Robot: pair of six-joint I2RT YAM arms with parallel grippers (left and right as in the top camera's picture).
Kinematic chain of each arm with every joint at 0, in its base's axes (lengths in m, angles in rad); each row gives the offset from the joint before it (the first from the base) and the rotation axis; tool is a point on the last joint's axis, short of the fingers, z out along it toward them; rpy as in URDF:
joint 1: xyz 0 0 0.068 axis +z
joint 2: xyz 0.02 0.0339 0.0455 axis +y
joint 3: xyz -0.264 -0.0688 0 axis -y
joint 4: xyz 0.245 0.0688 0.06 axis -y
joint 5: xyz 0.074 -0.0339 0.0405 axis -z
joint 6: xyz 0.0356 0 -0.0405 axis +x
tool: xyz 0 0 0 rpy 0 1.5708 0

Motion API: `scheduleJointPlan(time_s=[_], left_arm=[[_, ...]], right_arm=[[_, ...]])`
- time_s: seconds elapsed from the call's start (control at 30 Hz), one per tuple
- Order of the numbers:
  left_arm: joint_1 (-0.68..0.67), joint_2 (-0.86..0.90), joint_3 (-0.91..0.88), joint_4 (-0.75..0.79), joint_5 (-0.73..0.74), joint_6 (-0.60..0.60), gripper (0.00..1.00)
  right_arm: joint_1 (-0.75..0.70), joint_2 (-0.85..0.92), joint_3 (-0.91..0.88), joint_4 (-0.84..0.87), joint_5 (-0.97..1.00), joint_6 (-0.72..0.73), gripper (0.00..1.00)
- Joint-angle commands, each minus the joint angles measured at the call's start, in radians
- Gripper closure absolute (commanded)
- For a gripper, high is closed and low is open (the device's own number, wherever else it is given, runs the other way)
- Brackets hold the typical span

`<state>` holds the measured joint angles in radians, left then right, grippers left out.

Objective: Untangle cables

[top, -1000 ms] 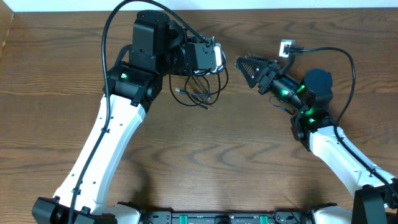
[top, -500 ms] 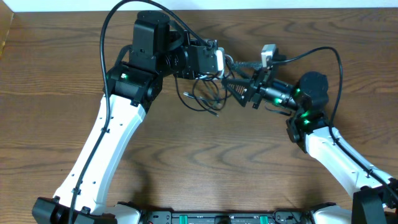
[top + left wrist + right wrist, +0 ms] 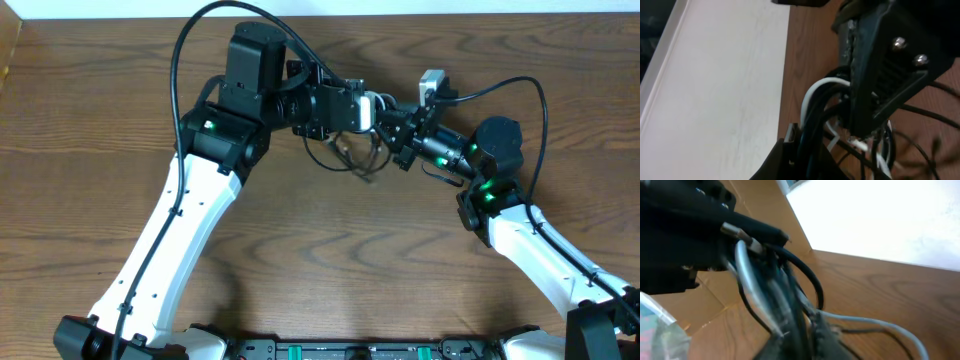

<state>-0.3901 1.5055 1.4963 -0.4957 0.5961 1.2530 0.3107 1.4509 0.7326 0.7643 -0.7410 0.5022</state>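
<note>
The cables [image 3: 352, 158] are a tangle of thin black wires with some white wire, hanging above the table at the back centre. My left gripper [image 3: 366, 108] is shut on the top of the bundle. My right gripper [image 3: 388, 124] meets it from the right and is shut on the same cables. In the left wrist view a white loop of the cables [image 3: 812, 97] and black strands run up out of my left gripper [image 3: 802, 157], with the right gripper's black fingers [image 3: 880, 75] just beyond. In the right wrist view my right gripper [image 3: 802, 340] pinches black and grey-white cables [image 3: 752, 275].
Both grippers are close together, nearly touching. The left arm's thick black cord [image 3: 200, 30] arcs over its wrist, and the right arm's cord [image 3: 535, 100] loops behind its wrist. A white wall [image 3: 420, 6] borders the table's far edge. Bare wood [image 3: 330, 260] lies in front.
My right gripper has moved left to the hanging bundle and closed on it. The left gripper has shifted right with the cables, still shut.
</note>
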Motion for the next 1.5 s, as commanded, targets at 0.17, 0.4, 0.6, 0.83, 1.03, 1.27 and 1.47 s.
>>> scheduleJointPlan(time_s=[0.17,0.4,0.6,0.83,1.03,1.27,1.47], left_arm=[[-0.021,-0.003,0.024,-0.02,0.042,-0.01,0.89],[-0.021,-0.004,0.024,-0.02,-0.064,-0.01,0.02],[-0.019,-0.005,0.024,-0.001,-0.158,-0.114,0.02],[-0.016,-0.005,0.024,0.037,-0.217,-0.273,0.02],[0.029,-0.005,0.024,0.14,-0.23,-0.665,0.02],[0.084,-0.006,0.024,0.209,-0.094,-1.146,0.02],[0.087,-0.008,0.024,0.253,0.279,-1.236,0.02]], right_arm=[[-0.053,0.002,0.0,0.002,0.061,0.06,0.99],[-0.158,0.002,0.0,0.001,0.047,0.14,0.99],[-0.247,0.002,0.0,0.003,0.006,0.179,0.99],[-0.282,0.002,0.0,0.018,-0.05,0.177,0.99],[-0.307,0.002,0.0,0.134,-0.161,0.17,0.99],[-0.333,0.002,0.0,0.309,-0.257,0.177,0.99],[-0.347,0.002,0.0,0.384,-0.283,0.299,0.99]])
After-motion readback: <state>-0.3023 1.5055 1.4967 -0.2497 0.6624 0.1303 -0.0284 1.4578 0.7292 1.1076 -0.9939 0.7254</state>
